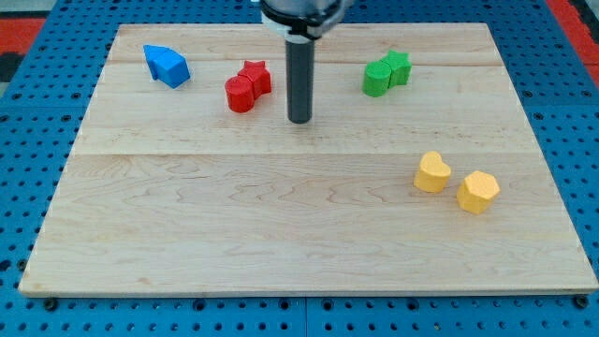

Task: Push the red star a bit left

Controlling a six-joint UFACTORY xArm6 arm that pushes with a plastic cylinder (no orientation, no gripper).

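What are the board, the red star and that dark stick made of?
The board looks like pale unvarnished wood: grain lines and plank seams show. The red star, touching a red cylinder, looks like painted wood or plastic; its even matte colour leaves that open. The rod looks like dark metal or plastic with a faint sheen; my tip stands just to the star's right in the view.

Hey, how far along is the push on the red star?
Done: my tip stands to the right of the red star, the side to push from, with a gap between them. In hand: nothing yet; no contact shows. Left: the push itself. A red cylinder touches the star's lower left, so it may get shoved along.
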